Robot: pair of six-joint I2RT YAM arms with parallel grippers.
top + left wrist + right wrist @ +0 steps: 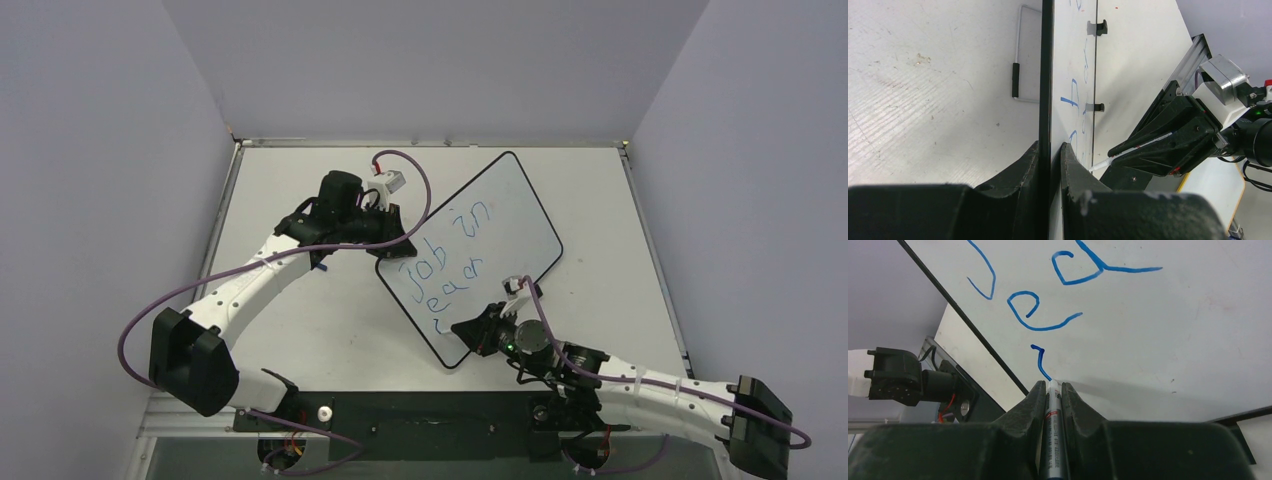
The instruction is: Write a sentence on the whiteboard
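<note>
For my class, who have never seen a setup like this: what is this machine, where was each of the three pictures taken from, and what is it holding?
Two robot arms are bolted to a table. One picture looks down from above; the other two come from cameras on each arm's wrist. The left gripper is shut on the edge of the whiteboard, steadying it. The right gripper is shut on a marker, its tip touching the board below the sentence, blue wobbly lettering starting "job in". A new line has just been started.
</note>
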